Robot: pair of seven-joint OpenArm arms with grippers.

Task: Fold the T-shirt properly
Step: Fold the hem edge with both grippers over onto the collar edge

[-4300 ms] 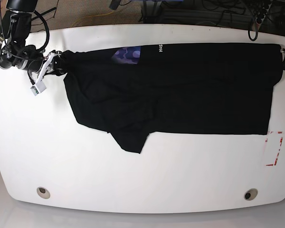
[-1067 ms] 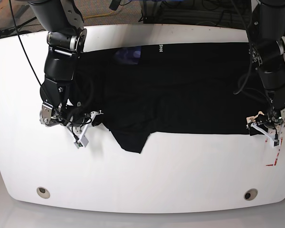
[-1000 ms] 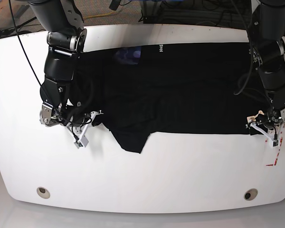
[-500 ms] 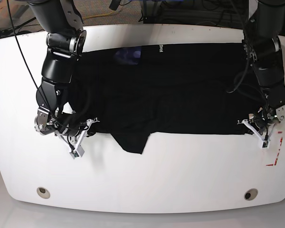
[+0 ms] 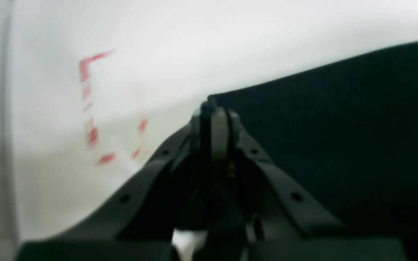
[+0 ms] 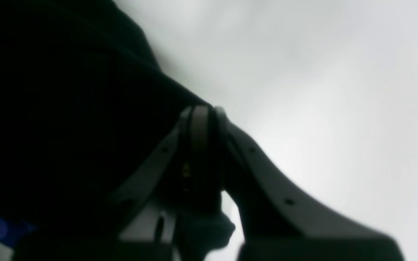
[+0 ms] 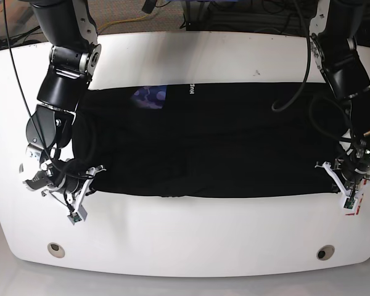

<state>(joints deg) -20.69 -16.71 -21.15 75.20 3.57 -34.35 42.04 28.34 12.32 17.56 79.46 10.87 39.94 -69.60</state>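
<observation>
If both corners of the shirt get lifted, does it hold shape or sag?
Probably sags: the shirt is soft cloth with its near edge held up off the table. It looks light, since each end effector, left and right, pinches only a thin edge. The unheld middle would likely droop.

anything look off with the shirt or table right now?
Nothing much. The T-shirt is partly lifted off the table, both grippers shut on its near corners. Its near edge has a slight ripple mid-span, and worn red tape marks sit by the left gripper.
</observation>
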